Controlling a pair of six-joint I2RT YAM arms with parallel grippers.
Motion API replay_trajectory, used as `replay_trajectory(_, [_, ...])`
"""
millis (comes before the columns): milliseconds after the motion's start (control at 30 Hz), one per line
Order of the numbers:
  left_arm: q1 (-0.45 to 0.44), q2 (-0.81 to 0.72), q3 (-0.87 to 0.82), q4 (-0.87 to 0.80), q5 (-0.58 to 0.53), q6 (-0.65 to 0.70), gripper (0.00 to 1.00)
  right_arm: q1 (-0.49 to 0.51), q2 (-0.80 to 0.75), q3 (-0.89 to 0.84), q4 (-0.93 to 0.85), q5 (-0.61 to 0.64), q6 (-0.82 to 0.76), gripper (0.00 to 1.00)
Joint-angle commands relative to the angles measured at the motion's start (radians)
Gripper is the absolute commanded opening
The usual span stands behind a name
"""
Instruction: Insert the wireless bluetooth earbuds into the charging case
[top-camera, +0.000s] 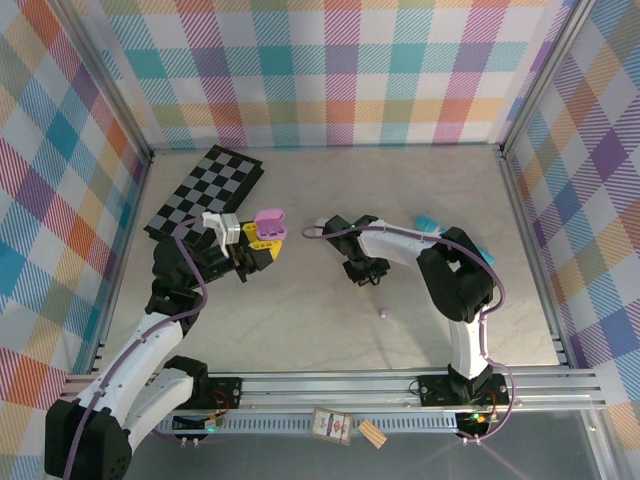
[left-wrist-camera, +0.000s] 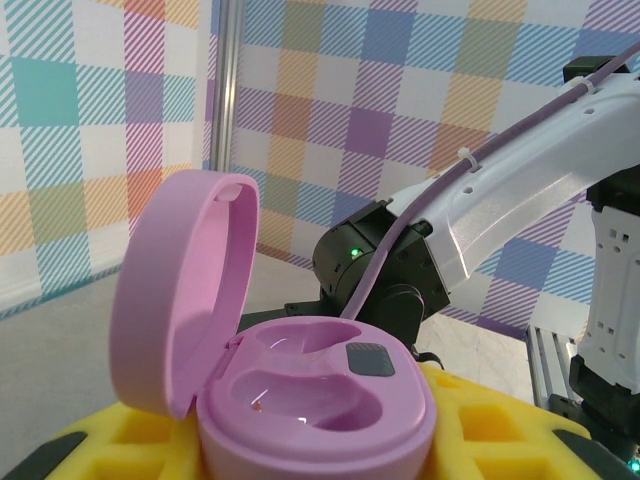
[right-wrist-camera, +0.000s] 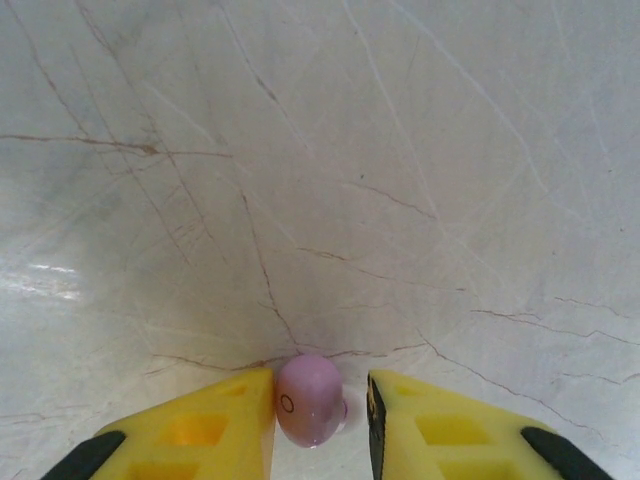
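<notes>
Our left tool (top-camera: 258, 243) clamps the open purple charging case (left-wrist-camera: 320, 400), its wells empty. Our right tool (right-wrist-camera: 320, 420) stands apart around one purple earbud (right-wrist-camera: 308, 398) on the surface (right-wrist-camera: 400, 150); another earbud (top-camera: 383, 313) waits nearby.

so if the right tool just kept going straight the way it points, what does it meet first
The purple earbud: it sits between the right tool's yellow fingers, at their tips. It lies on the table, which would come next; the remaining gap is hard to judge.

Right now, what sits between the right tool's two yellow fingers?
A purple earbud resting on the pale table, seen in the right wrist view.
</notes>
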Motion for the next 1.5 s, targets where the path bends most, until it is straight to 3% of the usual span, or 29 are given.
replay_trajectory(0, [0.012,-0.009,-0.007,0.022,0.011,-0.011,0.27,0.007,-0.002,0.028,-0.035,0.03,-0.001,0.3])
replay_trajectory(133, [0.012,-0.005,-0.007,0.028,0.012,-0.013,0.27,0.007,-0.007,0.033,-0.054,0.075,-0.006,0.32])
replay_trajectory(1233, [0.013,0.001,-0.004,0.041,0.013,-0.019,0.26,0.005,0.062,0.047,-0.066,0.09,-0.039,0.23])
replay_trajectory(1467, [0.013,0.01,0.004,0.038,0.022,-0.016,0.26,-0.001,-0.037,0.028,-0.038,0.028,-0.017,0.2])
